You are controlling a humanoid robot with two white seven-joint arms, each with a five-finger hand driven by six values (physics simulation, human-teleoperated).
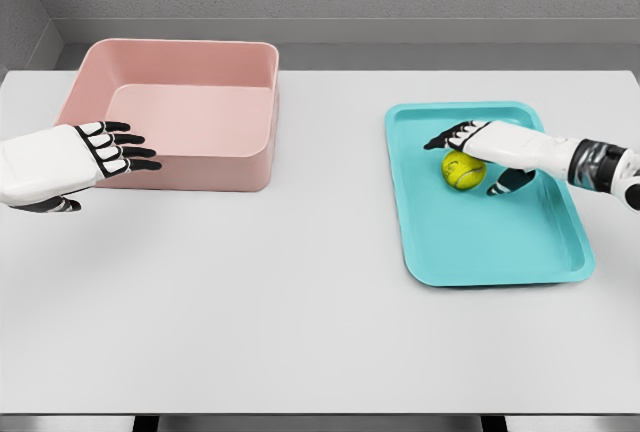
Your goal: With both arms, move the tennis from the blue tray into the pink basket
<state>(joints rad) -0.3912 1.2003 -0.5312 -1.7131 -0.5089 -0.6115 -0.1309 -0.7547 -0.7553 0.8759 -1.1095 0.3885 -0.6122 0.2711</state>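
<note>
Grey walls stood behind a white tabletop (pixel 320 332) in the head view, the only one I had. On its right side lay the blue tray (pixel 500 242), and the tennis ball (pixel 463 170) sat in the tray's upper half. My right hand (pixel 485 147) was draped over the ball, fingers above it and thumb beside it, not yet clamped, as far as I could tell. To grip well, I judged I should close evenly around the ball and lift straight over the tray's low rim. My left hand (pixel 105 152) hovered with fingers spread by the pink basket's (pixel 200 82) front wall. Between tray and basket the tabletop offered open room for a handover.
</note>
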